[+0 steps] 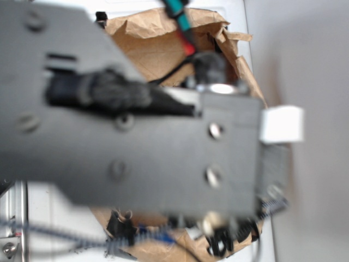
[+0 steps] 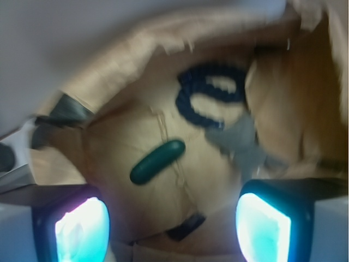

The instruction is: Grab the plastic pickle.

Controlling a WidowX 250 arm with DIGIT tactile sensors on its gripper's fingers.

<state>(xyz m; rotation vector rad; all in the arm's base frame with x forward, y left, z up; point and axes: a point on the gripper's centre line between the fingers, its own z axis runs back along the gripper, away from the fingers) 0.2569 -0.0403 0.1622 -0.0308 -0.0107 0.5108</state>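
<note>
While jaws stand released above the plastic pickle (image 2: 157, 161), approach step; next: descend, straddle it, close gripper (image 2: 173, 221).

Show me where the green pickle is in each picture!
Exterior view: the plastic pickle is not visible; the blurred robot arm blocks most of the bin.
Wrist view: the plastic pickle lies slanted near the middle, below-left of the navy rope loop and left of the grey plush toy, ahead of the open fingers.
Shared landmark: the crumpled brown paper lining shows in both.
</note>
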